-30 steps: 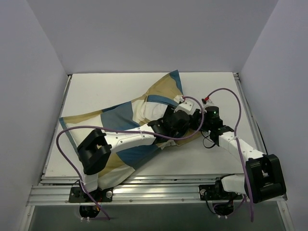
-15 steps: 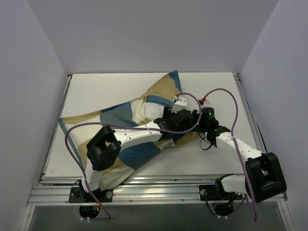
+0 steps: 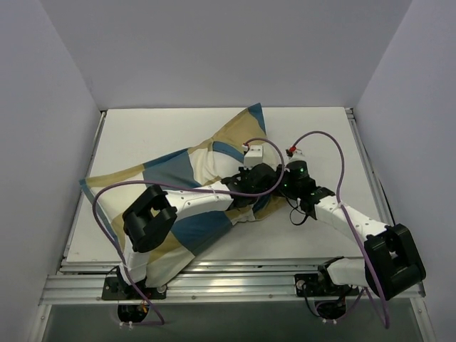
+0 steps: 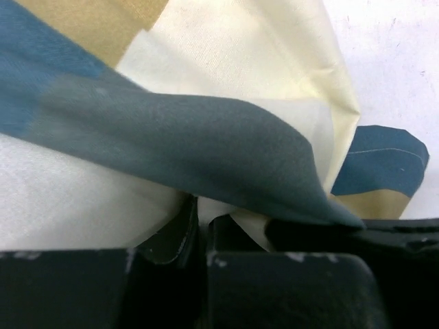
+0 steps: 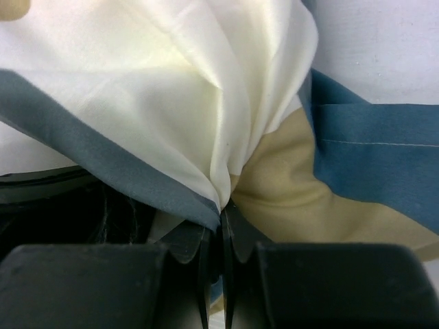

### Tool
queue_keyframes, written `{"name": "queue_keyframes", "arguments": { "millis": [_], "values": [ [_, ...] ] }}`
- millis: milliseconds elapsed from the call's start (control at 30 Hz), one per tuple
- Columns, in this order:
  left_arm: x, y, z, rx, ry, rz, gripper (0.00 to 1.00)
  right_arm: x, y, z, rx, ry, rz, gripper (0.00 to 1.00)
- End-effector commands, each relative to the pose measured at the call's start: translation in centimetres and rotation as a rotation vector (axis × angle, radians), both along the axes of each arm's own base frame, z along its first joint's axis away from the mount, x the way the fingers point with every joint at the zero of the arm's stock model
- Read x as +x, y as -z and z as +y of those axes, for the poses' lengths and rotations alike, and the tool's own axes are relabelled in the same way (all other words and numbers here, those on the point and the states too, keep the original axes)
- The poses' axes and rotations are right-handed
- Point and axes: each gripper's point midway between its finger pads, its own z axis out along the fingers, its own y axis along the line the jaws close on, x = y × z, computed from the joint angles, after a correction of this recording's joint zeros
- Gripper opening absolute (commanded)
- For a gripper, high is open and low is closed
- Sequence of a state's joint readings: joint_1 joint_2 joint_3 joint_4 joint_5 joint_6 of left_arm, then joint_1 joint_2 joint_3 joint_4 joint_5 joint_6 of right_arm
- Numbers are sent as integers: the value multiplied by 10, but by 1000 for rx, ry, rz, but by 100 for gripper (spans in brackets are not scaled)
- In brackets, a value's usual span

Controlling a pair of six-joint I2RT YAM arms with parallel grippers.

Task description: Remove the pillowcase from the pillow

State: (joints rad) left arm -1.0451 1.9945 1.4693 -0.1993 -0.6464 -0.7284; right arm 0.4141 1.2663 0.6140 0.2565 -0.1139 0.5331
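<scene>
The patchwork pillowcase of blue, tan and white lies slantwise over the table, bunched at its right end where both grippers meet. My left gripper is shut there. In the left wrist view its jaws pinch grainy white cloth of the pillow under an overhanging blue fold of the pillowcase. My right gripper is shut on the pillowcase. The right wrist view shows gathered cream and blue-edged cloth caught between the closed jaws. In the top view the pillow stays hidden inside the case.
The white table has grey walls on three sides. An aluminium rail runs along the near edge by the arm bases. Purple cables loop above both arms.
The left jaws have closed. Both wrists shifted slightly left, and the pillowcase slid left with them, its bunched end drawn tighter.
</scene>
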Motion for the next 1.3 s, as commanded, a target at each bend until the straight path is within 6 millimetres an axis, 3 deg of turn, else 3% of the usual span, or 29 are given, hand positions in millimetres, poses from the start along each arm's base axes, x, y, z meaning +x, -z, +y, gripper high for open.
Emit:
{"name": "queue_keyframes", "arguments": {
  "millis": [0, 67, 100, 167, 367, 533, 733, 1033, 1267],
  "values": [
    [-14, 32, 63, 164, -31, 110, 2, 2, -3, -24, -105, 96, 16, 2],
    [-20, 31, 77, 185, -13, 119, 2, 6, -5, -45, -161, 169, 6, 2],
    [-22, 19, 80, 162, -3, 117, 2, 4, -6, -53, -178, 184, 11, 2],
    [-29, 23, 99, 192, -5, 142, 2, 7, -9, -71, -190, 234, 13, 2],
    [-56, 12, 112, 131, 81, 180, 2, 4, -7, -122, -239, 365, 59, 2],
    [-70, -1, 137, 89, 70, 186, 2, 2, -3, -124, -245, 367, 73, 2],
    [-50, -23, 189, 54, -74, 165, 2, -9, 9, -133, -261, 395, 98, 1],
    [-31, -73, 209, -90, -165, 81, 2, -25, 26, -131, -211, 416, 127, 2],
    [-9, -116, 206, -193, -157, 30, 2, -30, 34, -128, -161, 442, 132, 3]
  ]
}}
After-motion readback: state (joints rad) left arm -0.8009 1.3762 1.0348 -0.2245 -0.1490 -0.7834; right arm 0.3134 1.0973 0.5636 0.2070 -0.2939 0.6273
